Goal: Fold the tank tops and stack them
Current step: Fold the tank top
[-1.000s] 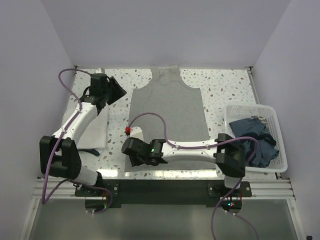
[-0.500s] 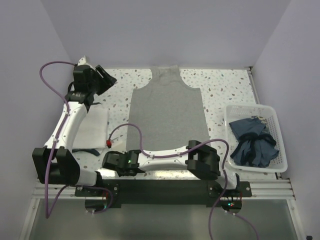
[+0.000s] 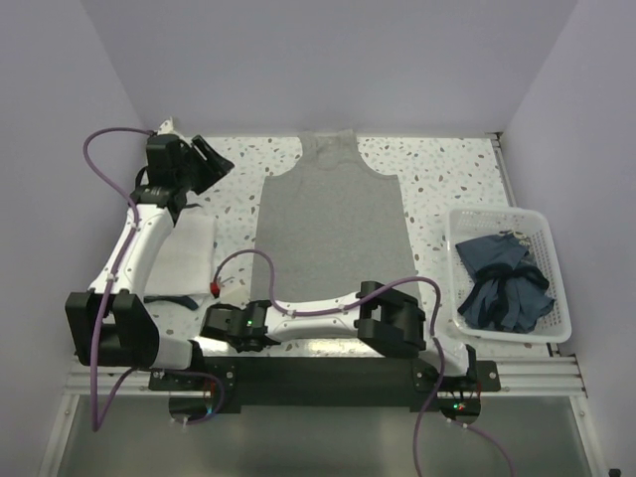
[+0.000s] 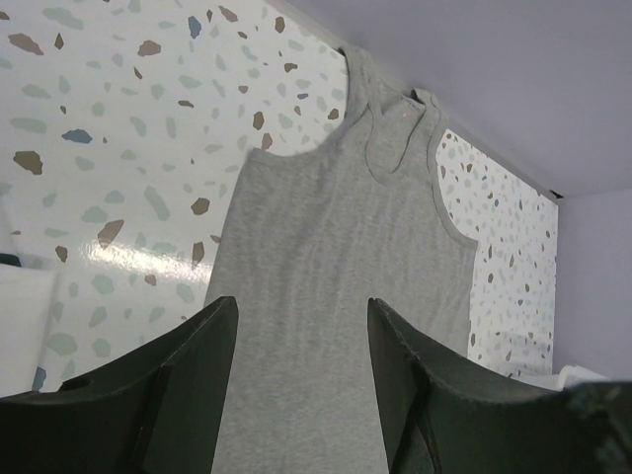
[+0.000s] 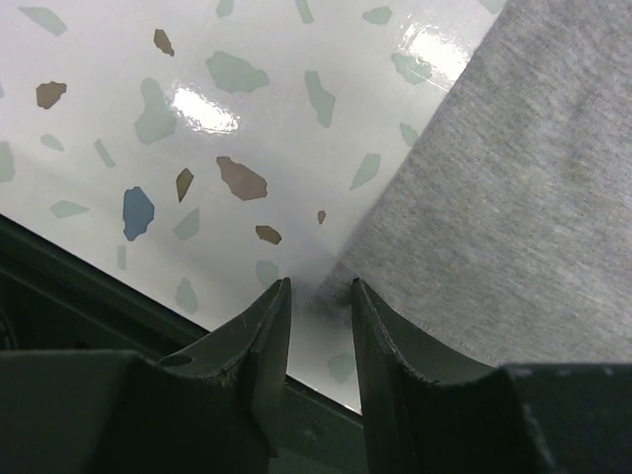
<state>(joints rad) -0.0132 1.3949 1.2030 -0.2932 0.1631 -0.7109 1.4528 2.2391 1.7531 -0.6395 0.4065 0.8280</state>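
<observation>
Two arms: left arm stretches to the upper left, left gripper [image 4: 301, 316] spread wide; right arm lies low along the bottom, right gripper [image 5: 319, 291] slightly parted around a corner of the light grey knit tank top [image 3: 333, 224].

Right arm [image 3: 328, 303] is covering near hem of grey tank top [image 3: 333, 224]; its corner is blurring at right gripper [image 5: 319, 291], grip unclear. Left arm [image 3: 139, 243] is overlapping white tank top [image 3: 194, 248] left of it.
</observation>
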